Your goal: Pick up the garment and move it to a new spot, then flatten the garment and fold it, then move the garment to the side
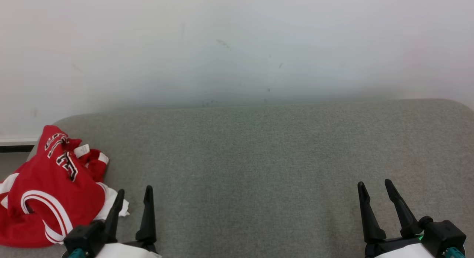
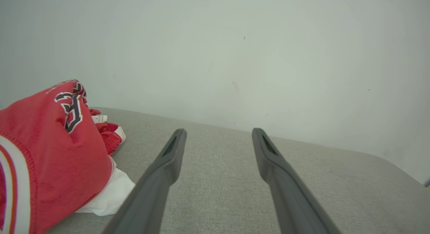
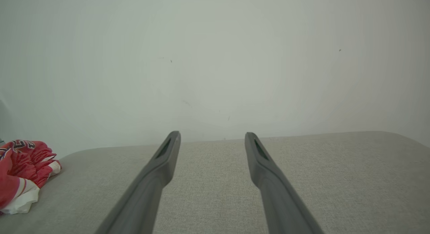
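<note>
Clearly nothing of the task is done yet. The garment [image 1: 52, 191], a red jersey with white trim and dark lettering, lies crumpled in a heap at the near left corner of the grey padded desk [image 1: 259, 158], partly past the left edge of the head view. It has not been lifted, spread or folded, so the pick-up, the move to a new spot, the flattening, the fold and the final shift aside all remain.

The left fingers [image 1: 148, 213] stand wide apart and hold nothing, with the heap just beside them on their left. The right fingers [image 1: 367, 213] are equally wide and empty, well apart from the garment at the near right of the desk.

As a bundle, the garment has no true heading. Its longer run seems to go near to far, the lettered part and a small white label [image 1: 82, 150] at the far end, the curved white-striped trim at the near end.
</note>
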Robot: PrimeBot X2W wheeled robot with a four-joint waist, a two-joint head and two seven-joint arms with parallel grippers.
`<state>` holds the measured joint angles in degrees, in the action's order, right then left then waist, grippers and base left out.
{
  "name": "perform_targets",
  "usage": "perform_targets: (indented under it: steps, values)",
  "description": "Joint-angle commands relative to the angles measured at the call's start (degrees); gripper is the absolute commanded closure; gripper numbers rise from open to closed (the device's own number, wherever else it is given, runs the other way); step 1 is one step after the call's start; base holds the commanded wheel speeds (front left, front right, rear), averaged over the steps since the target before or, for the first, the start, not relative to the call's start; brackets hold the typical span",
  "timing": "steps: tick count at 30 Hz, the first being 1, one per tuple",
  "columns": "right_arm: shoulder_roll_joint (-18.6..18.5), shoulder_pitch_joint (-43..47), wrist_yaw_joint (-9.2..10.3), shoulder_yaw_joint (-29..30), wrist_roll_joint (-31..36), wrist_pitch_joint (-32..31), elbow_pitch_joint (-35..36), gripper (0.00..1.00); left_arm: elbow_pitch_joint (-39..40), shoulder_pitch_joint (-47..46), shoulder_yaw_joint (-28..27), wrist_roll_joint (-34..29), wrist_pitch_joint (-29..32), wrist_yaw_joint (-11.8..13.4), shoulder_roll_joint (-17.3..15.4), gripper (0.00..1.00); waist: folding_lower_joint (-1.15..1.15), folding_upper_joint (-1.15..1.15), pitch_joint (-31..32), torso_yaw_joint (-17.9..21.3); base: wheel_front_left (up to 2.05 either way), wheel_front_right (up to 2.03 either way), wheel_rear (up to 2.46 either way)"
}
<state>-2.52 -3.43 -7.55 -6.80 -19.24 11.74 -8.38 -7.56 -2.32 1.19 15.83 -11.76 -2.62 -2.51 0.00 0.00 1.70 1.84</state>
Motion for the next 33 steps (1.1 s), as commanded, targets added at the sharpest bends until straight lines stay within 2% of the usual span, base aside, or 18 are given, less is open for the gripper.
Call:
perform_targets:
  steps: [1,24,29,33]
  values:
    - [-0.5,0.0,0.09,-0.2,1.9,0.6,0.4,0.0,0.4,0.3,0.1,-1.8,-0.7,0.2,-0.5,0.0,0.0,0.0,0.0,0.1,0.0,0.0,0.0]
    - [-0.6,0.3,0.11,-1.1,8.3,3.1,0.9,0.0,-0.9,0.0,0.7,-10.2,-3.1,0.6,-0.6,0.0,0.0,0.0,0.3,0.8,0.0,0.0,0.0]
    - [-0.6,0.2,0.12,-1.3,9.6,3.6,1.0,0.0,-1.7,-0.1,0.9,-11.1,-3.6,0.7,-0.5,0.0,0.0,0.0,0.4,0.8,0.0,0.0,0.0]
    - [-0.6,0.3,0.12,-1.1,8.1,3.5,0.8,0.0,-2.4,-0.2,0.9,-9.6,-3.4,0.7,-0.6,0.0,0.0,0.0,0.4,0.7,0.0,0.0,0.0]
